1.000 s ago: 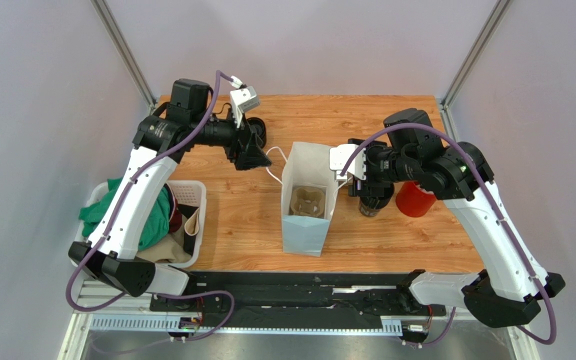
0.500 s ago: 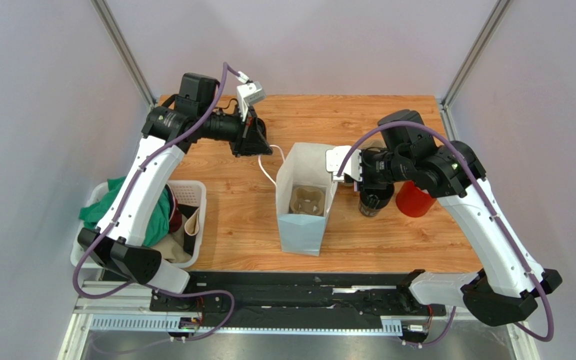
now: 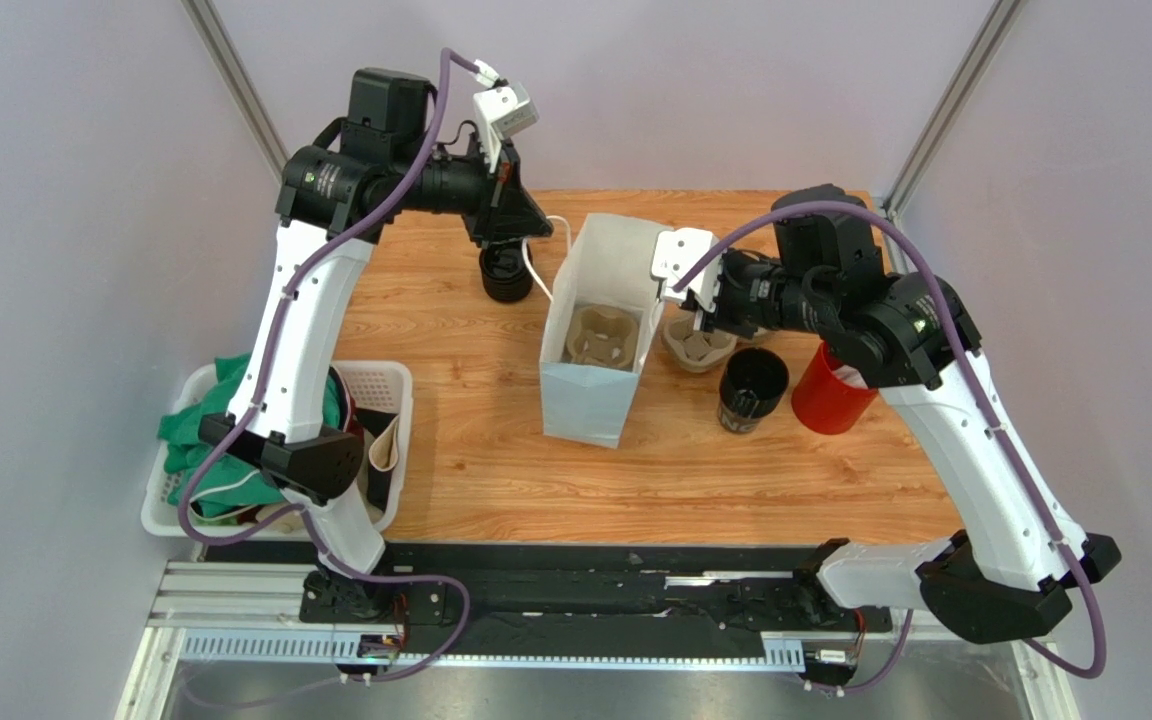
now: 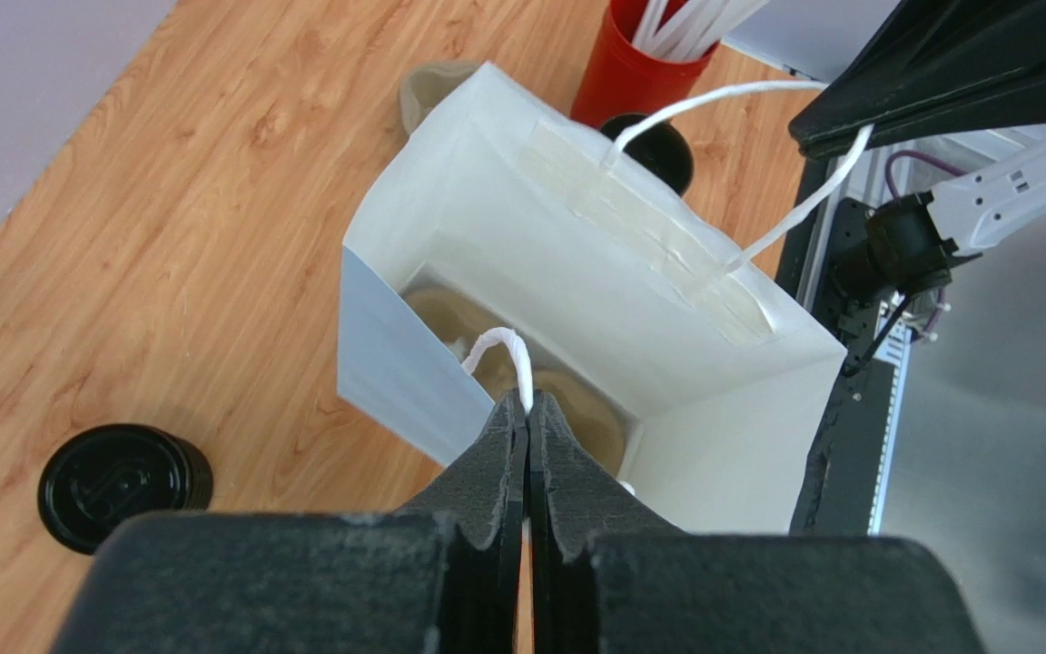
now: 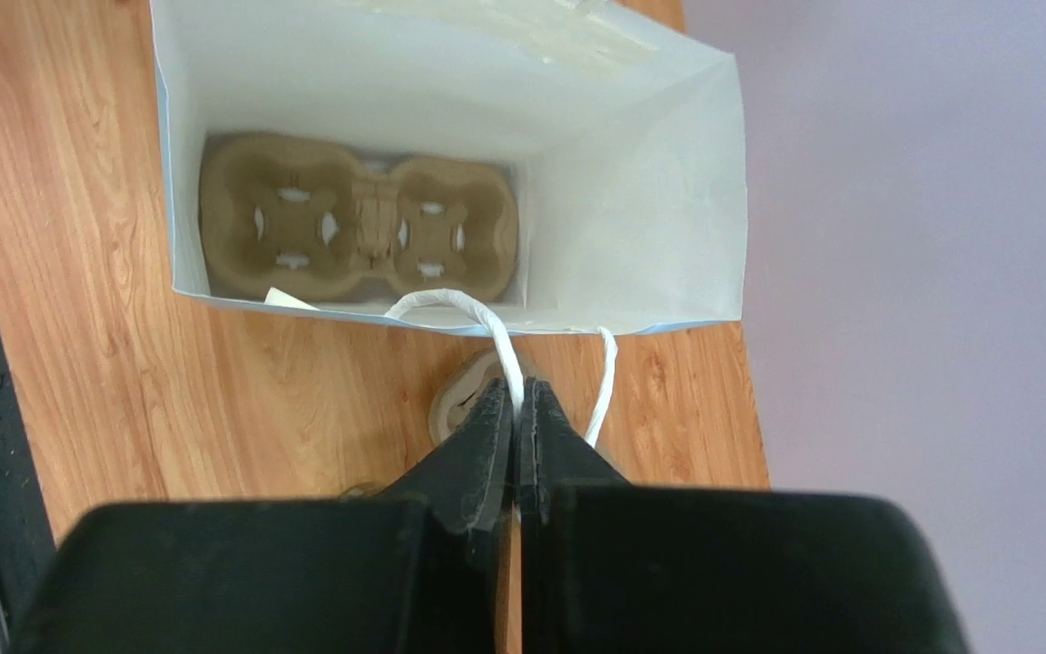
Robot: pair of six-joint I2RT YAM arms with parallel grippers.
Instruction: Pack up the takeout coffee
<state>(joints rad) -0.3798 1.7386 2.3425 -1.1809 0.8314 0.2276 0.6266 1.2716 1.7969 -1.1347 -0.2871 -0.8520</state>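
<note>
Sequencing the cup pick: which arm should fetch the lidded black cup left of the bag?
Left, probably. The left pincer, shut on a bag handle, hangs close to the lidded cup. The right pincer pinches the other handle, with the bag standing between it and that cup.

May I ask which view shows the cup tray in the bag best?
Right wrist: the cup tray shows both wells plainly. Top external shows it small; left wrist, partly hidden behind its fingers.
</note>
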